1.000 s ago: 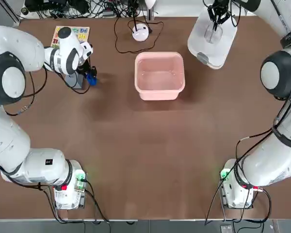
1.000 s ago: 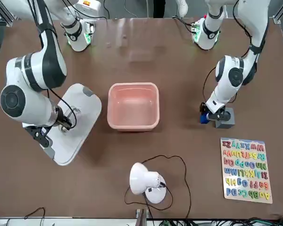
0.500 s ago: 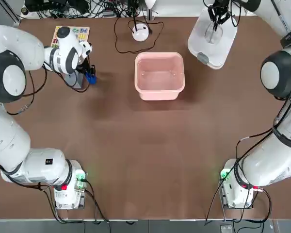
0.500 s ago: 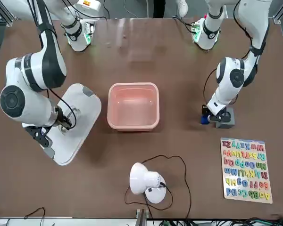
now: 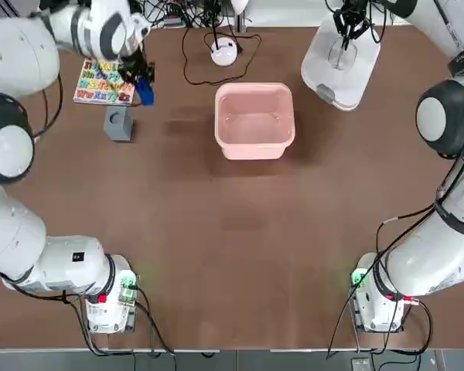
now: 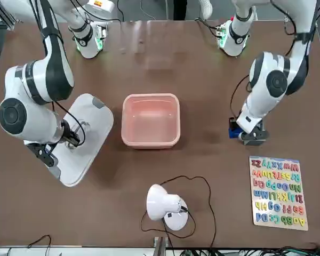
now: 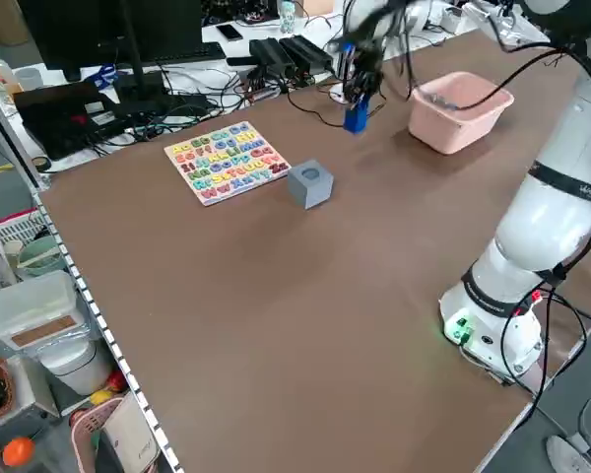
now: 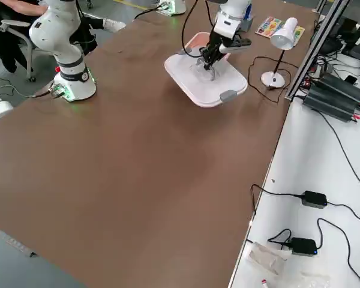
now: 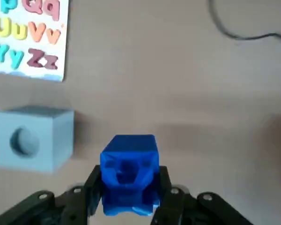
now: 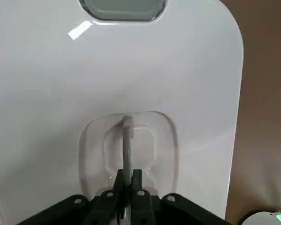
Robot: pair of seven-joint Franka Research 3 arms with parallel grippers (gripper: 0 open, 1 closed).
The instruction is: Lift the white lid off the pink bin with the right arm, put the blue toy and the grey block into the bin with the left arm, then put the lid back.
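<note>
My left gripper (image 5: 143, 83) is shut on the small blue toy (image 5: 145, 93) and holds it above the table, left of the pink bin (image 5: 254, 120). In the left wrist view the blue toy (image 9: 129, 173) sits between the fingers, with the grey block (image 9: 33, 138) on the table below and to one side. That grey block (image 5: 118, 124) has a round hole in one face. The bin is uncovered and nothing lies in it. My right gripper (image 5: 346, 32) is shut on the clear handle (image 10: 126, 136) of the white lid (image 5: 340, 66), holding the lid to the right of the bin.
A colourful alphabet puzzle board (image 5: 102, 81) lies at the far left, close to the grey block. A white desk lamp (image 5: 224, 51) with a looping black cable stands beyond the bin. Cables and boxes run along the table's far edge.
The left gripper has closed on the blue toy and lifted it off the table, away from the grey block. The right arm and the lid have not moved.
</note>
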